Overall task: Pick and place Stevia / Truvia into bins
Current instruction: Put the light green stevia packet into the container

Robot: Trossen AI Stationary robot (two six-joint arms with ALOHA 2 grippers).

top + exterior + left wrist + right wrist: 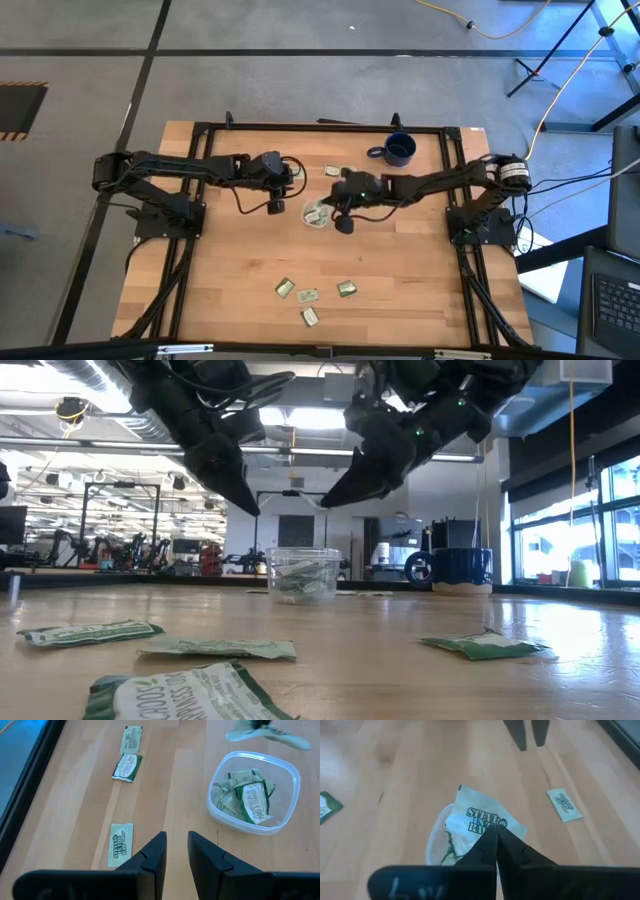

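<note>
The clear plastic cup [318, 213] stands mid-table with several sachets inside, and also shows in the low view [303, 572]. My right gripper [495, 831] is shut on a white and green Stevia sachet [482, 812] just above the cup's rim [434, 845]. My left gripper [177, 851] hovers beside the cup [255, 790], empty, with a narrow gap between its fingers. Loose sachets lie flat on the table near the front edge [307, 296] and beyond the cup [338, 171]. My right gripper pinches the sachet's near edge [487, 826] between its two fingertips, coming from above and slanting down. The sachet sticks out past the fingertips, lifted clear over the cup.
A dark blue mug [398, 150] stands at the far right of the table. Three sachets [121, 845] lie on the wood near my left gripper. Three sachets lie past the cup. A black frame [200, 130] edges the table.
</note>
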